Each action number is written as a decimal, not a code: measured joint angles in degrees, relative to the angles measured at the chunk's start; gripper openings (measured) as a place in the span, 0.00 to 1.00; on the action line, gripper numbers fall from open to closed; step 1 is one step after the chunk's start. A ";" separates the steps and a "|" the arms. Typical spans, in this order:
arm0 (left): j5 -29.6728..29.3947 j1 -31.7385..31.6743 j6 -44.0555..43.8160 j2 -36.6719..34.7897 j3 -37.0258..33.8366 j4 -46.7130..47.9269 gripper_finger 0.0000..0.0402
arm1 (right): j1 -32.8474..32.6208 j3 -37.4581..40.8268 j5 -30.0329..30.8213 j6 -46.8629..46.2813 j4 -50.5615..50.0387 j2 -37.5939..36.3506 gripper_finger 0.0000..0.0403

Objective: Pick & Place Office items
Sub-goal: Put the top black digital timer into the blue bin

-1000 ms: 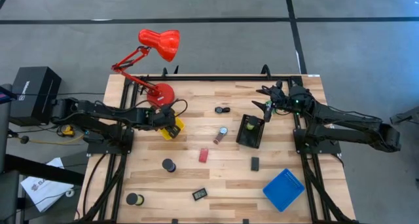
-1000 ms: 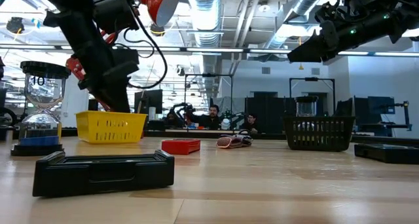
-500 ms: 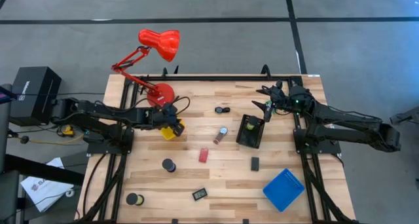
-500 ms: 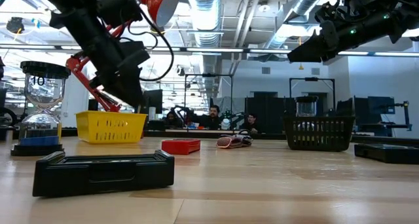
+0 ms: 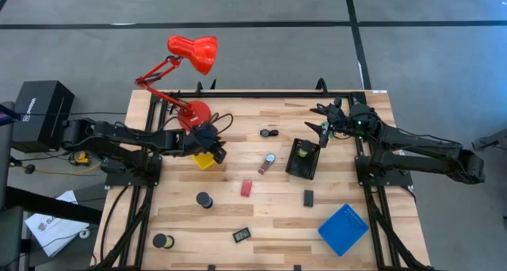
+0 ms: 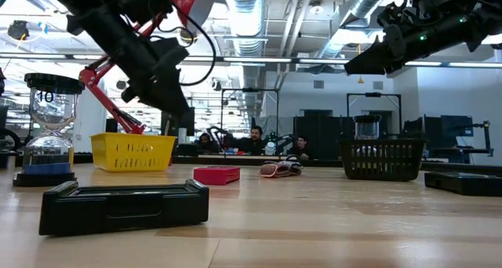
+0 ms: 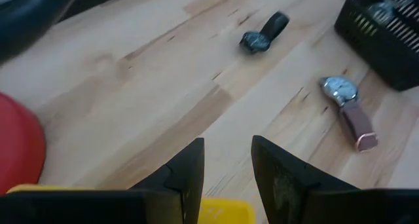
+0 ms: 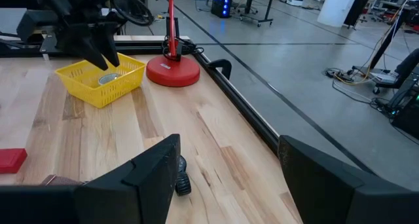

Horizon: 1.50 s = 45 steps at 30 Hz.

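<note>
My left end effector (image 5: 215,150) empty, part-open above yellow tray (image 5: 204,160) | right end effector (image 5: 323,128) waits, spread | next: fetch wristwatch (image 5: 268,162)

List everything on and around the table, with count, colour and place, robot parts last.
Desk lamp: one, red, far left corner.
Yellow tray: one, beside the lamp base, something silvery inside.
Black basket: one, right of centre, a green piece inside.
Blue tray: one, near right.
Wristwatches: two, one with silver face, one black, centre.
Red block: one, centre.
Black-capped hourglasses: two, near left.
Black box: one, off the table's left.
Left gripper: fingers slightly apart, empty, above the yellow tray.
Right gripper: fingers open, raised by the black basket.
</note>
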State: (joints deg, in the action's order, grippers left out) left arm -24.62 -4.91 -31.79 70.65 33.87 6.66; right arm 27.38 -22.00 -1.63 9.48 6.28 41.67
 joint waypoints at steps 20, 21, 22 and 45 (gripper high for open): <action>0.02 4.56 0.00 0.00 0.02 -5.20 0.30 | 0.01 0.00 0.00 0.01 -0.02 0.00 0.62; 0.02 5.09 0.00 0.00 0.02 -5.44 0.30 | 0.02 0.00 0.00 0.01 -0.02 0.00 0.62; 0.02 5.58 -0.01 0.00 0.02 -5.75 0.30 | 0.01 0.00 0.00 0.00 -0.02 0.00 0.62; 0.02 17.03 -0.02 0.01 0.02 -22.41 0.30 | 0.02 0.00 0.00 -7.58 -0.22 0.00 0.62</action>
State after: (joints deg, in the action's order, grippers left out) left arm -24.60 12.12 -31.81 70.66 33.89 -15.75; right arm 27.40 -22.00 -1.63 1.90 6.07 41.67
